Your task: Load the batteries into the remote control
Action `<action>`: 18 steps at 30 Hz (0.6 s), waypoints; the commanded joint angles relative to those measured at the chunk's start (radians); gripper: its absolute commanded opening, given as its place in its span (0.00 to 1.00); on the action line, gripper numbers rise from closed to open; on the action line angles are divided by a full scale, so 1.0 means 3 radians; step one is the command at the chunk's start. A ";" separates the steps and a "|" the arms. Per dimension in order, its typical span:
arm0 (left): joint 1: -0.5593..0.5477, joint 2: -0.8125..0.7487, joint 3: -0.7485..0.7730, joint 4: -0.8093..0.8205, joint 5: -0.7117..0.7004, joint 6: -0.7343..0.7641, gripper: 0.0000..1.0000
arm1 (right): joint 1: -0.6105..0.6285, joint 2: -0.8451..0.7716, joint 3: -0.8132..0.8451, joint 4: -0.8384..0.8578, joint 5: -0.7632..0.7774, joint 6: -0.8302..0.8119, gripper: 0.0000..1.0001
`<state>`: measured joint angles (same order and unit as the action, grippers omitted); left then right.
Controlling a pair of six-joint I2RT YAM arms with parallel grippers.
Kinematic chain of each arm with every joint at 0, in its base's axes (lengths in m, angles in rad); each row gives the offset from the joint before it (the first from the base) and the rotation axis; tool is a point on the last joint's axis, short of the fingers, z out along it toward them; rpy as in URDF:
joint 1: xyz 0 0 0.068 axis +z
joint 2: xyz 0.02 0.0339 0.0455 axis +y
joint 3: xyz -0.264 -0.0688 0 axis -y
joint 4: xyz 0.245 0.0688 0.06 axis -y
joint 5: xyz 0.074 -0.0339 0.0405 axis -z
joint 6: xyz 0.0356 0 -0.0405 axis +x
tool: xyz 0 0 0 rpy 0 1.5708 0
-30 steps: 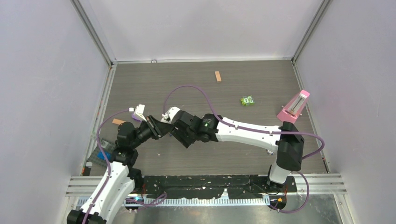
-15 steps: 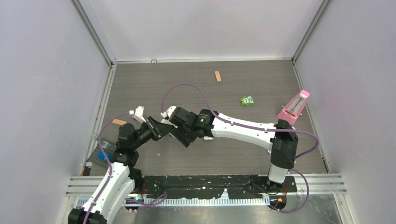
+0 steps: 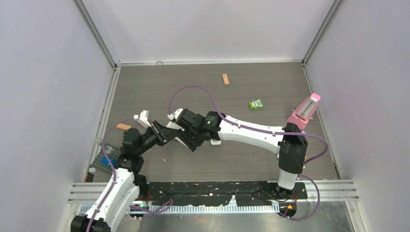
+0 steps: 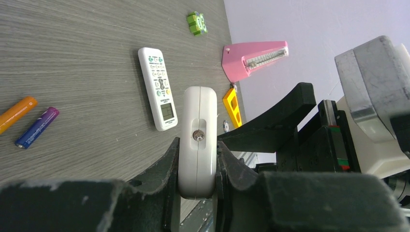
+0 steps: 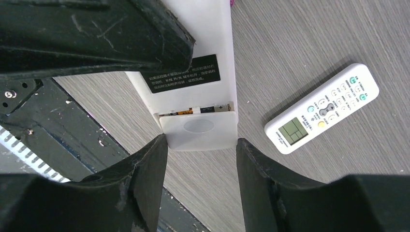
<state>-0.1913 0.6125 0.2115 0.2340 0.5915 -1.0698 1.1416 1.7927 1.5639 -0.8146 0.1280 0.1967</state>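
From above, the left gripper (image 3: 161, 130) and right gripper (image 3: 186, 135) are seen meeting over the left of the bench (image 3: 241, 159), and what lies between them is almost wholly covered. In the left wrist view the remote control (image 4: 197, 140) is seen end-on, clamped in the left gripper, while the orange battery (image 4: 18, 111), cut off at the frame edge, and the purple battery (image 4: 37, 126) lie together on the bench near a second white remote (image 4: 158, 88). In the right wrist view the remote control's labelled back is partly masked by the left fingers, and the right gripper is closed against both sides of its cover (image 5: 199, 131), which sits ajar, so only a sliver of the compartment is exposed.
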 commanded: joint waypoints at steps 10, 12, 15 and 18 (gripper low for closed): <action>-0.0068 0.0020 0.0407 0.0288 0.0885 -0.0130 0.00 | -0.0135 -0.0092 -0.0243 0.0716 0.0100 0.0035 0.42; -0.0069 0.0042 0.0362 0.0446 0.0908 -0.0249 0.00 | -0.0165 -0.0094 -0.0252 0.0703 0.0094 0.0117 0.42; -0.0068 0.0067 0.0312 0.0581 0.0921 -0.0370 0.00 | -0.0183 -0.0111 -0.0247 0.0712 0.0078 0.0155 0.42; -0.0068 0.0062 0.0302 0.0590 0.0927 -0.0360 0.00 | -0.0188 -0.0153 -0.0287 0.0766 0.0002 0.0086 0.41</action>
<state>-0.1875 0.6556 0.2573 0.2298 0.6300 -1.0035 1.1103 1.7512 1.5005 -0.7399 0.0795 0.2131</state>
